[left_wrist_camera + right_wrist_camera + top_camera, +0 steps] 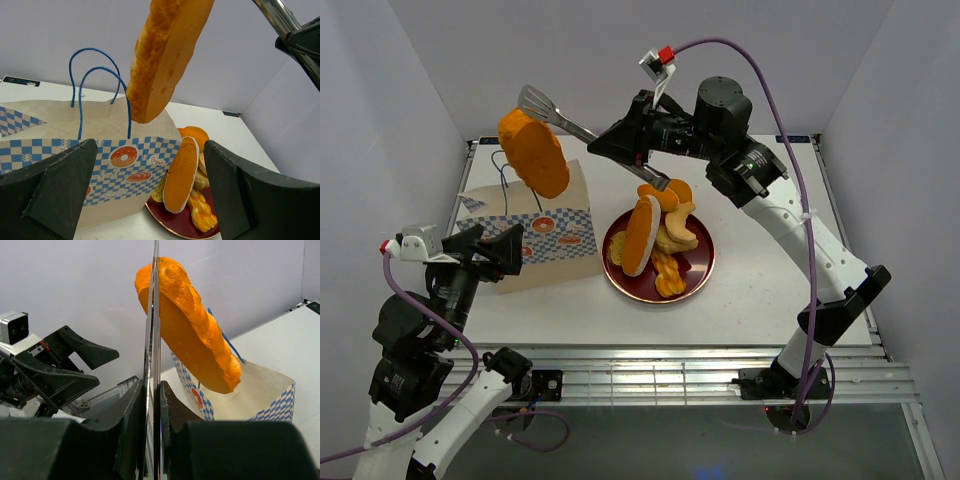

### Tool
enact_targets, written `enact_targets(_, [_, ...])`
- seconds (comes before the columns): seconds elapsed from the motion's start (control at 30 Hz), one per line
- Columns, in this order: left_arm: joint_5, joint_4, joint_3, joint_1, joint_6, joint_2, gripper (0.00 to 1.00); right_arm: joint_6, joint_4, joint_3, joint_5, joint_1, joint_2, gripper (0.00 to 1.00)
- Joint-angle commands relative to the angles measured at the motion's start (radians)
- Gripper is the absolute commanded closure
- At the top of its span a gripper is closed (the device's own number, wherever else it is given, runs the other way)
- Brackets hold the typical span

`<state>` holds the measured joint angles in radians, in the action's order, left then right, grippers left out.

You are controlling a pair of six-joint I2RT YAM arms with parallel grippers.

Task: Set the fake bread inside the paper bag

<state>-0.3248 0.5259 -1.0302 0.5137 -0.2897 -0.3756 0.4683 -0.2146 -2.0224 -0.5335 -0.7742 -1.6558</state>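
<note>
Overhead, bread loaf (533, 152) in tongs (570, 125), above paper bag (550, 238) (mouth partly hidden).

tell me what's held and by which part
The right fingers clamp metal tongs mid-handle; tongs pinch the long loaf at its upper end; left fingers hold nothing.

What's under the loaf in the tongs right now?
The paper bag stands below the loaf held by the tongs, blue cord handles beside its lower end. The bag's wall hides its inside.
</note>
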Motion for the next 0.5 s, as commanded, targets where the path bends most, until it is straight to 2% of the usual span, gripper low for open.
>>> enact_targets(0.0, [0.007, 0.013, -0.013, 0.003, -0.002, -0.003, 0.02, 0.006, 0.072, -0.053, 0.0, -0.004, -0.005, 0.92])
enact_targets(0.47, [0.007, 0.013, 0.013, 0.003, 0.001, 0.004, 0.02, -0.014, 0.11, 0.117, 0.013, -0.004, 0.028, 0.92])
